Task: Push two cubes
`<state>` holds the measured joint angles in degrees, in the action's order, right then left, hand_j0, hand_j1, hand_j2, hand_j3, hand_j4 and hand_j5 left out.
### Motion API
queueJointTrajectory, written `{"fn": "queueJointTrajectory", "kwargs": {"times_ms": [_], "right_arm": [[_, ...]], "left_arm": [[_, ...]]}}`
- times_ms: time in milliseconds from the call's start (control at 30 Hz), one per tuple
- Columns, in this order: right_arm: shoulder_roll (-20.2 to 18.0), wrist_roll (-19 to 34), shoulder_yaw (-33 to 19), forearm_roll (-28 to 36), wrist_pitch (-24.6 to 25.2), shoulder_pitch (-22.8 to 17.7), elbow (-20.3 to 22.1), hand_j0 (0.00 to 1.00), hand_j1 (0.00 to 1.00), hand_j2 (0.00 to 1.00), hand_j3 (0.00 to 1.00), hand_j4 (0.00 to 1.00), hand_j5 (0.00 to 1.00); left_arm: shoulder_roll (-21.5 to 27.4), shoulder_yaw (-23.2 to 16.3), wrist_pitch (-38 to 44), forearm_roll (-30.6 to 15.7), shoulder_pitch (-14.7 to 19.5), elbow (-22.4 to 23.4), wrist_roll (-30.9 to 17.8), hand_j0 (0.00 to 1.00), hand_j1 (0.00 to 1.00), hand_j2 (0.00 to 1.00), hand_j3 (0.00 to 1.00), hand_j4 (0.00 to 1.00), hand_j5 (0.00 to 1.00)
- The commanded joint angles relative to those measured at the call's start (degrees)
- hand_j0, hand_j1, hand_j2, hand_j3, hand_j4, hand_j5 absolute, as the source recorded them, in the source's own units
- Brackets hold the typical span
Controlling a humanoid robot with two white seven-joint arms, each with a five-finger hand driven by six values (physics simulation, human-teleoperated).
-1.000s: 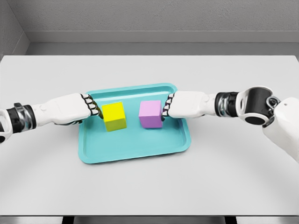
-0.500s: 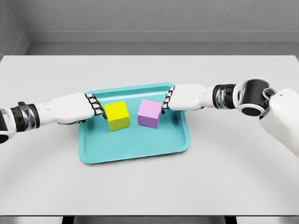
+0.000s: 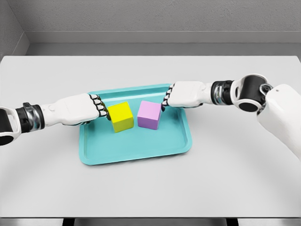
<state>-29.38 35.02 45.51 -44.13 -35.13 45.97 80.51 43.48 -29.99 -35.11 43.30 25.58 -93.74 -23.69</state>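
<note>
My left hand [image 3: 82, 108] has slid further right than it was half a second ago, and the yellow cube [image 3: 122, 116] has gone with it toward the middle of the teal tray [image 3: 136, 149]. My right hand [image 3: 181, 95] has moved left and a little toward the tray's far edge, and the purple cube [image 3: 149, 114] has shifted left ahead of it. The two cubes now stand just beside each other with only a thin gap between them; a second ago they were clearly apart.

My left hand lies low and nearly flat, fingers [image 3: 99, 106] curled into a fist, knuckles pressed against the yellow cube's left face. It grips nothing; it only bears on the cube. The forearm runs back to the lower left across the white counter [image 3: 150, 188], its dark wrist band showing near the picture's edge.

My right hand is also curled shut and holds nothing. Its knuckles sit at the purple cube's upper right corner; I cannot tell whether they touch it. That forearm stretches out to the right, level over the tray's right rim, to the black elbow joint.

Both cubes rest on the tray floor, in its far half, each turned slightly off square to the tray's sides. I see no labels or writing on anything.
</note>
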Motion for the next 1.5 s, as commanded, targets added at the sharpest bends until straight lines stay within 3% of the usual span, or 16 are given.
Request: {"fn": "queueJointTrajectory", "kwargs": {"times_ms": [0,300,600,767,1467], "right_arm": [[0.3,0.0,0.1,0.2,0.1,0.1,-0.3,0.72,0.72,0.72,0.72,0.72,0.72],[1.7,0.0,0.8,0.2,0.1,0.8,-0.4,0.72,0.72,0.72,0.72,0.72,0.72],[1.9,0.0,0.8,0.2,0.1,1.4,-3.3,0.72,0.72,0.72,0.72,0.72,0.72],[1.9,0.0,0.8,0.2,0.1,1.2,-3.4,0.72,0.72,0.72,0.72,0.72,0.72],[4.3,0.0,2.9,0.3,0.1,2.9,-5.8,0.72,0.72,0.72,0.72,0.72,0.72]], "left_arm": [[-0.4,0.0,0.1,0.2,0.0,0.0,0.0,0.74,0.74,0.74,0.74,0.74,0.74],[-0.6,-0.2,0.1,0.2,0.3,0.9,-0.3,0.71,0.71,0.71,0.71,0.71,0.71],[0.0,-0.2,0.1,0.2,0.2,1.1,-0.3,0.71,0.71,0.71,0.71,0.71,0.71],[1.3,-0.2,0.1,0.0,0.1,1.4,-0.7,0.62,0.62,0.62,0.62,0.62,0.62],[2.5,0.1,0.1,-0.5,0.4,1.4,-0.7,0.62,0.62,0.62,0.62,0.62,0.62]]}}
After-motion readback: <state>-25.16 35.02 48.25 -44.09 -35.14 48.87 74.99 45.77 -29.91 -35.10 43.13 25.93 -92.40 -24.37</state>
